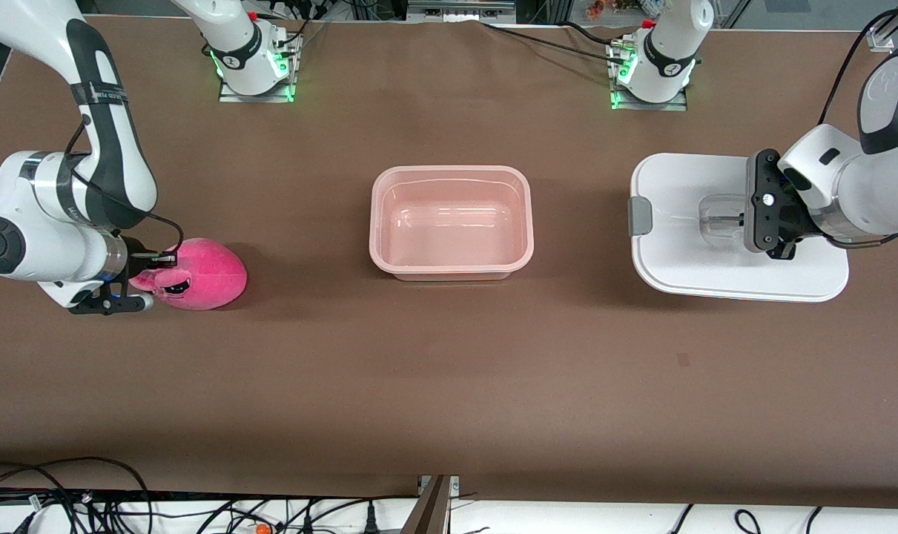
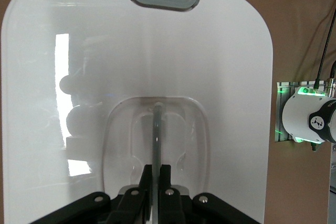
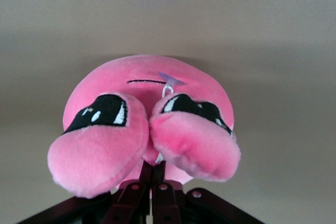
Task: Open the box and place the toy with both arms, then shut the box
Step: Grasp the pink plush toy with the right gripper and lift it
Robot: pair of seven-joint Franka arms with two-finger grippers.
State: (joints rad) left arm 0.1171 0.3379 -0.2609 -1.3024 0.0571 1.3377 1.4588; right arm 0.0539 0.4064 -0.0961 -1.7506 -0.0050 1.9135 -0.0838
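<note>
The box's pink translucent tub (image 1: 451, 222) stands open and empty at the table's middle. Its white lid (image 1: 686, 252) with a grey end clip (image 1: 639, 216) is at the left arm's end of the table. My left gripper (image 1: 727, 219) is shut on the thin rib of the lid's recessed handle (image 2: 156, 135), as the left wrist view shows (image 2: 157, 174). The hot-pink plush toy (image 1: 200, 273) is at the right arm's end of the table. My right gripper (image 1: 154, 270) is shut on a fold of the toy between its two face lobes (image 3: 159, 167).
Both arm bases (image 1: 252, 59) stand along the table's edge farthest from the front camera. Cables (image 1: 63, 497) hang below the edge nearest that camera. Brown table surface (image 1: 449, 371) lies open between the tub, the toy and the lid.
</note>
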